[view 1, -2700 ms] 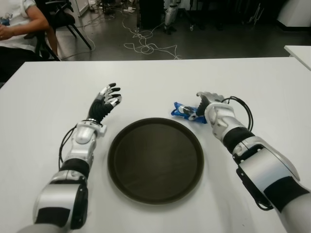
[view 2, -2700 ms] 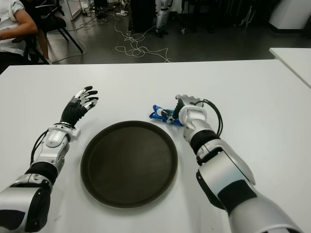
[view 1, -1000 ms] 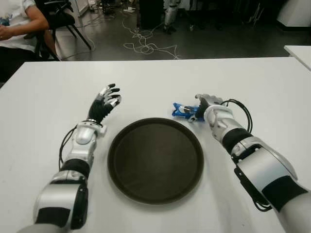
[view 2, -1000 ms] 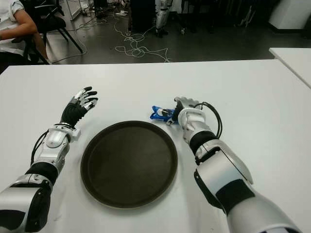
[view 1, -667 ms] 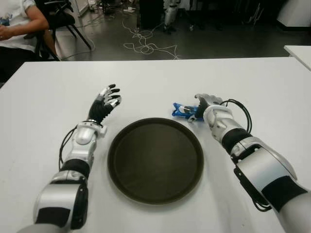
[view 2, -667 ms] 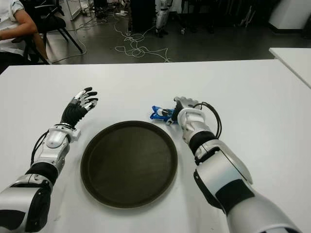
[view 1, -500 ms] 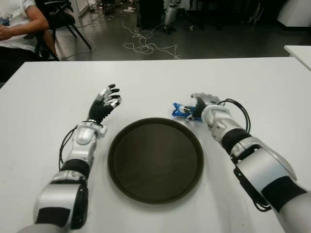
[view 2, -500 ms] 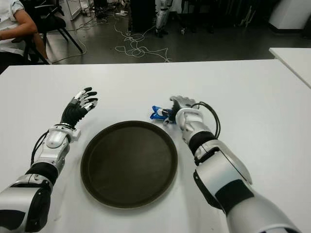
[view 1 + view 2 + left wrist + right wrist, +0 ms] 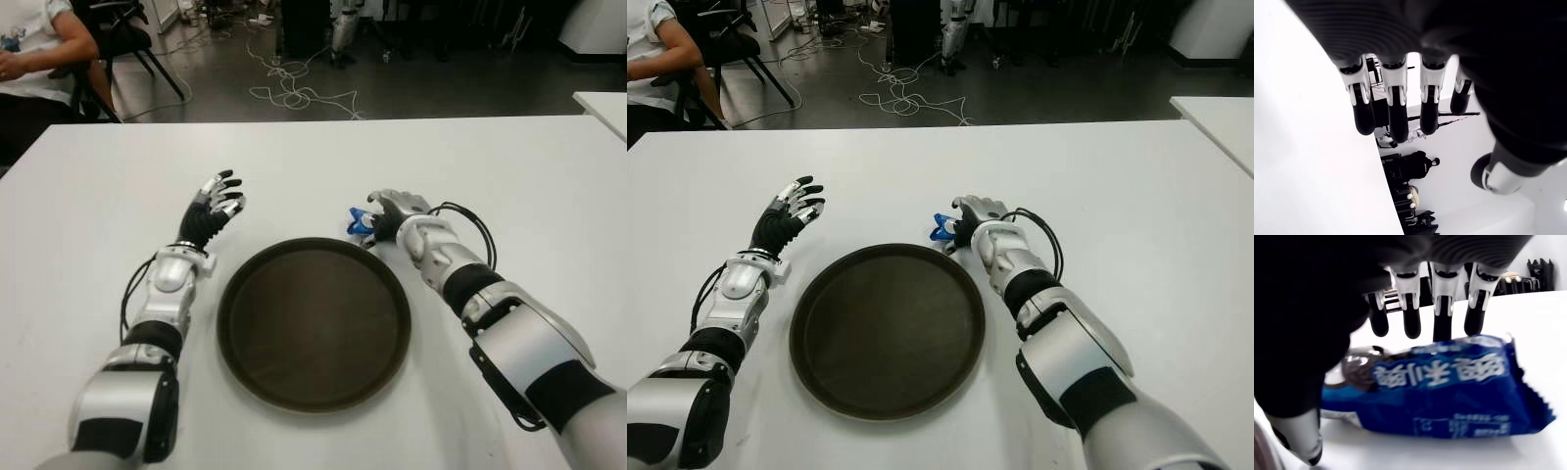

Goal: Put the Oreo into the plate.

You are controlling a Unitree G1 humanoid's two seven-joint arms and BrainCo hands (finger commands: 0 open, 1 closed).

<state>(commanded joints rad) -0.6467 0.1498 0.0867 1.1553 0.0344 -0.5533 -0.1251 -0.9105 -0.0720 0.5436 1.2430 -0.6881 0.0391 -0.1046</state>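
Note:
The Oreo (image 9: 358,224) is a blue packet lying on the white table just past the far right rim of the round dark plate (image 9: 245,338). My right hand (image 9: 380,215) is over it from the right and hides most of it. In the right wrist view the packet (image 9: 1449,382) lies flat between the straight fingers (image 9: 1442,308) on its far side and the thumb (image 9: 1298,435) on its near side; the hand is open around it. My left hand (image 9: 212,204) shows raised and open to the left of the plate.
A seated person (image 9: 34,49) and a chair are beyond the table's far left corner. Cables (image 9: 294,93) lie on the floor behind the table. Another white table's corner (image 9: 602,103) shows at the far right.
My right hand has moved left over the Oreo packet, which now shows only as a small blue corner. The left hand and plate have not moved.

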